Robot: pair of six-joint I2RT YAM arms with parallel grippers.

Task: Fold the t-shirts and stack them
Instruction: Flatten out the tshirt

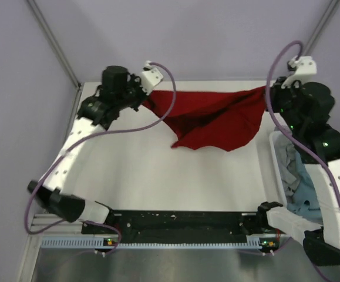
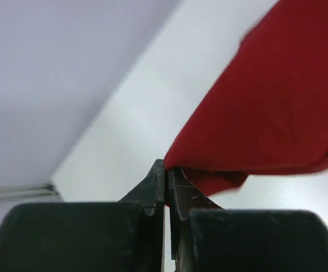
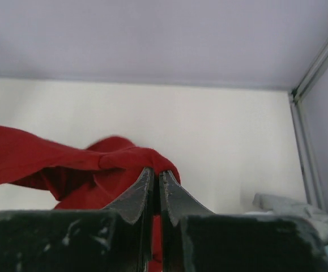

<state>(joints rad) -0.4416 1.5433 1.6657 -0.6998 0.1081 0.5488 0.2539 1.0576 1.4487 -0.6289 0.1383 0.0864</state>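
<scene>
Shirts waiting their turn lie nearest, in a white bin [image 1: 273,154] along the right side of the bench [image 1: 158,188]. The light grey t-shirt [image 1: 283,157] is crumpled toward the bin's far end, and the teal-blue t-shirt [image 1: 303,202] is bunched closer in. I judge they are parked there so that one shirt at a time gets the flat white surface.

Farther on, toward the back of the bench, the deep red t-shirt [image 1: 216,120] is stretched between the two arms. The left tool [image 2: 165,165] is closed on one end of it, with a thin fold of red cloth nipped between the fingertips. The right tool [image 3: 154,170] is closed on the opposite end in the same way, cloth bunched right over its tips.

Because the two holds are well apart, the shirt's upper edge runs nearly taut from side to side. The slack middle sags in a loose point toward the bench. Whether that low point touches the surface I cannot tell.

Such a hold seems meant to spread the shirt and pull out creases before it is laid flat. Folding proper has not begun, and nothing is stacked yet.

Behind it all stands the pale lilac wall [image 1: 216,35].
</scene>
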